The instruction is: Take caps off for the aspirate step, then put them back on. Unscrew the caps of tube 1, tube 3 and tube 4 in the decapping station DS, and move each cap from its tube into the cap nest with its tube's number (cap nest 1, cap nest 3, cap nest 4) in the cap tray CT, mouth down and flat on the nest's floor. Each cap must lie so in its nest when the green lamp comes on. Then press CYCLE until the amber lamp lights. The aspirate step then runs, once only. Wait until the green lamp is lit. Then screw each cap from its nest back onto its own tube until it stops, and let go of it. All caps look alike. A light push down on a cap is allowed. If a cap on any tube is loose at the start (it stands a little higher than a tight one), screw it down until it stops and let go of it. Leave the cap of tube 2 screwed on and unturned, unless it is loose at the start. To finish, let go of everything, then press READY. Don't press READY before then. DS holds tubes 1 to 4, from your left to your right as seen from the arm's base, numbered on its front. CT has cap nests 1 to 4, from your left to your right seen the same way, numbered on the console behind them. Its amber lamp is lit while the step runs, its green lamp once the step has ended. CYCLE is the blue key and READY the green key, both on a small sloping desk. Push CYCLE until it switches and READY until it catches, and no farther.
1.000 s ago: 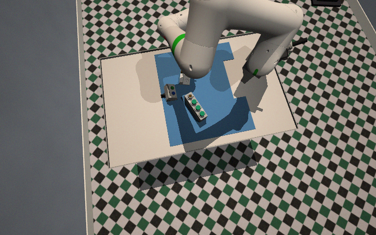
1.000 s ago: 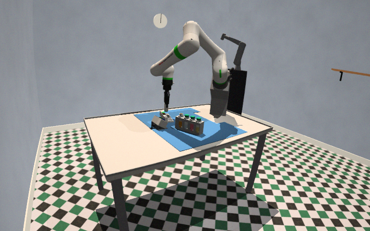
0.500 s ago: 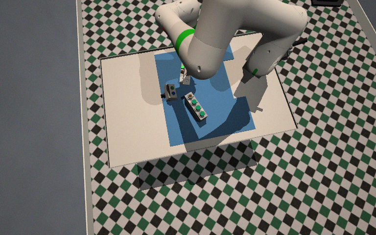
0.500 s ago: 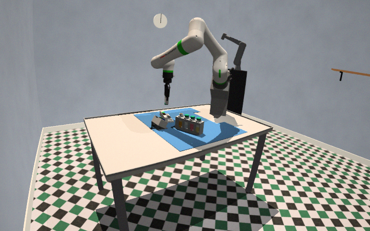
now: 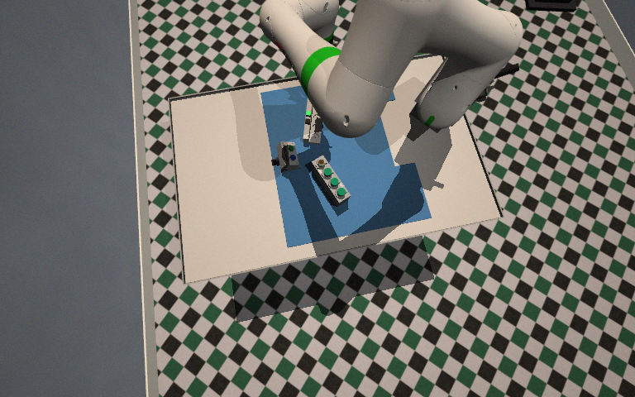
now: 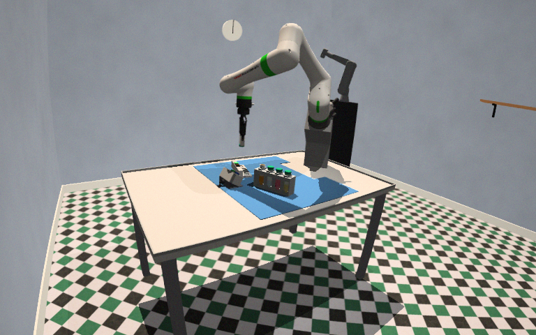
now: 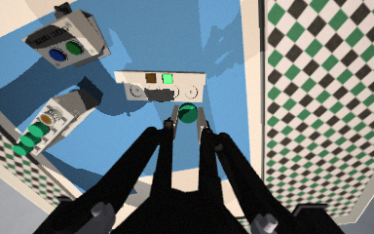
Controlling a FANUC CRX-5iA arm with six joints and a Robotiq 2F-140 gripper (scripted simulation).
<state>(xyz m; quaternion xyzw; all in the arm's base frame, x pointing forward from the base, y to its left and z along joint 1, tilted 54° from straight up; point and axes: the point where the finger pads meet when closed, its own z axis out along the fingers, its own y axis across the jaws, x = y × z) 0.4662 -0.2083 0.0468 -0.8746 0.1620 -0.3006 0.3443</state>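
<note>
Seen from the wrist camera, the sloping key desk (image 7: 68, 39) sits at upper left on the blue mat (image 7: 161, 29), its blue key (image 7: 56, 55) beside its green key (image 7: 74, 48). Below it, the tube block (image 7: 58, 119) shows one uncapped tube (image 7: 47, 118) with amber contents and three tubes with green caps (image 7: 29, 136) in a row. In the centre lies the cap tray (image 7: 161, 87), its green lamp (image 7: 168, 78) lit and the amber lamp (image 7: 150, 78) beside it dark. Just below the tray in this view, the gripper (image 7: 186, 122) holds a green cap (image 7: 187, 112), its fingers narrowed on the cap's sides. The side view shows the gripper (image 6: 241, 141) raised well above the table (image 6: 177, 205), over the desk and tray. At right, a strip of table edge gives way to checkered floor (image 7: 317, 97).
</note>
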